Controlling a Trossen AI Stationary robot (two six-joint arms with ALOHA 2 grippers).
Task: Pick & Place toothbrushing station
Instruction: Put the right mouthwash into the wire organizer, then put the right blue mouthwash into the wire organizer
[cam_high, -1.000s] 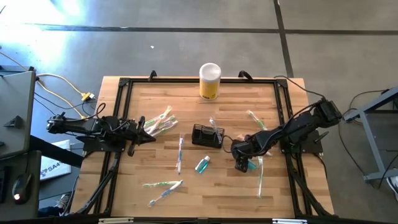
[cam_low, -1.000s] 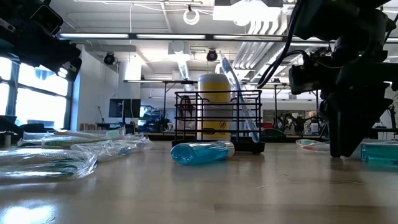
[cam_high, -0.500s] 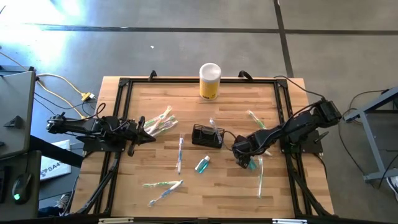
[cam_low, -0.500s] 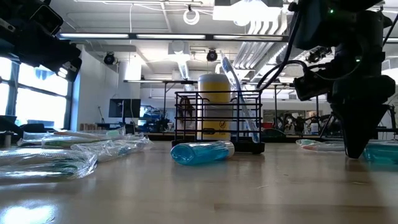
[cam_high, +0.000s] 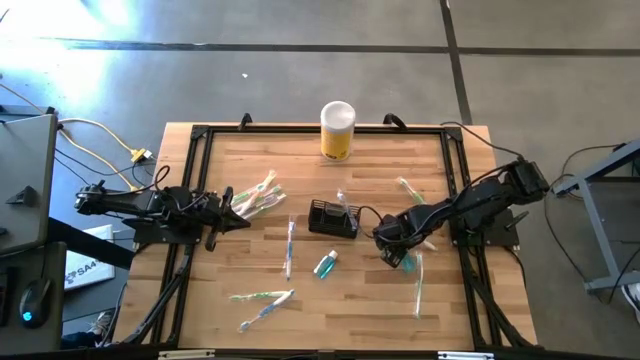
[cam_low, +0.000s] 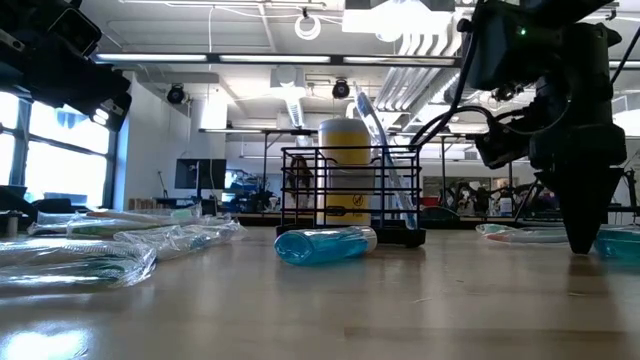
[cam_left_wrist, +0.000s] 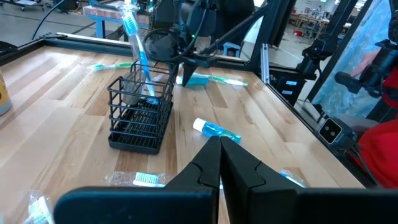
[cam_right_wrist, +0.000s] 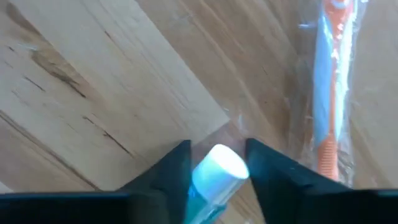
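I see the caddy (cam_high: 333, 218) mid-table, a brush standing in it | right gripper (cam_high: 396, 257) down just right of it, over a teal tube (cam_high: 405, 264) (fingers hidden from here) | left gripper (cam_high: 238, 210) parked at the left edge beside wrapped brushes (cam_high: 258, 193) | yellow can (cam_high: 338, 130) at the far edge | second tube (cam_high: 325, 264) near the caddy

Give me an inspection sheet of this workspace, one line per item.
Surface: wooden table in a black frame.
Job's things: black wire caddy mid-table, one toothbrush upright inside.
Clutter: wrapped toothbrushes scattered about; blue tube lying near the caddy; yellow canister at the far edge.
Hands: right hand at the table, its fingers either side of a white-capped teal tube; left hand shut, parked at the left edge.
Cables: yellow and white leads off the left side.
Surroundings: concrete floor, open workshop.
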